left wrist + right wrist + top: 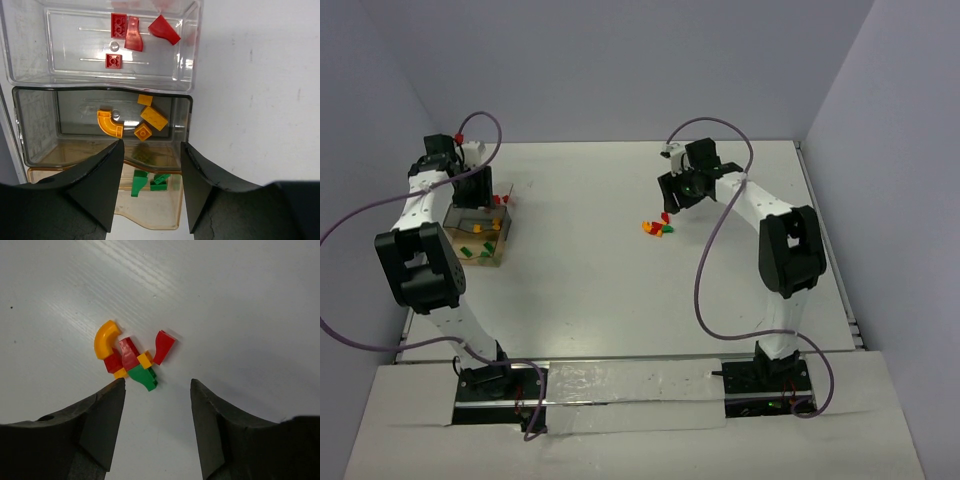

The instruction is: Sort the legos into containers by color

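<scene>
Left wrist: curved orange lego (109,124) in grey tray (34,131)

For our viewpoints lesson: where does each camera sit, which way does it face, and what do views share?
Top: above and behind the bases, facing down on the table; left arm and right arm show.
Left wrist: facing down past the open left gripper into the trays.
Right wrist: facing down past the open right gripper at the loose legos.
Shared: top shows trays and loose legos too.
</scene>
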`<control>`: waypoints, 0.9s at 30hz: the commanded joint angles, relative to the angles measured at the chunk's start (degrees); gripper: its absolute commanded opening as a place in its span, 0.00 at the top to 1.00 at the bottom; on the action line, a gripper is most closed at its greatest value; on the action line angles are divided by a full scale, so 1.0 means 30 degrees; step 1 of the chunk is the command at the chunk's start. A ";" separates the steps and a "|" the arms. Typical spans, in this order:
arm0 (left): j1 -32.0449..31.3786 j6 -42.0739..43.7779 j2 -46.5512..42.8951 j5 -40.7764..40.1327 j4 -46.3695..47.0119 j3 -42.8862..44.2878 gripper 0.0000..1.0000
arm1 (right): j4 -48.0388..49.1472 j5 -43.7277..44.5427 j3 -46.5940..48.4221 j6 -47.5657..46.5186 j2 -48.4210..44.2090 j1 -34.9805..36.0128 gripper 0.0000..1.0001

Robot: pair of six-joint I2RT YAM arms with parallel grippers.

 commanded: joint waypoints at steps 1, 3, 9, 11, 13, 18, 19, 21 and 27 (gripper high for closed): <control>-0.0267 -0.0596 -0.1878 0.0836 0.0194 0.0394 0.42 | -0.0171 0.0846 0.1900 0.1154 0.1445 0.0253 0.40; -0.0455 -0.0614 -0.2211 0.0795 0.0334 0.0235 0.42 | -0.0287 0.0987 0.2449 0.1539 0.1939 0.0387 0.42; -0.0856 -0.0762 -0.2876 0.0741 0.0586 -0.0104 0.41 | -0.0658 0.1587 0.3603 0.2274 0.3573 0.0834 0.48; -0.0921 -0.0925 -0.2994 0.0840 0.0560 -0.0104 0.41 | -0.0821 0.1913 0.3972 0.2419 0.4213 0.0944 0.49; -0.0924 -0.0936 -0.3061 0.0869 0.0586 -0.0125 0.41 | -0.0954 0.2111 0.4161 0.2502 0.4544 0.1008 0.49; -0.0937 -0.0936 -0.3191 0.0894 0.0674 -0.0263 0.41 | -0.1909 0.2381 0.5409 0.2609 0.5579 0.1181 0.50; -0.0940 -0.0936 -0.3207 0.0890 0.0686 -0.0304 0.41 | -0.2098 0.2487 0.5603 0.2564 0.5715 0.1238 0.49; -0.0935 -0.0925 -0.3236 0.0907 0.0703 -0.0338 0.41 | -0.2494 0.2643 0.5823 0.2478 0.5891 0.1342 0.48; -0.0953 -0.0936 -0.3412 0.0877 0.0815 -0.0561 0.41 | -0.3276 0.3226 0.6135 0.2430 0.6491 0.1559 0.53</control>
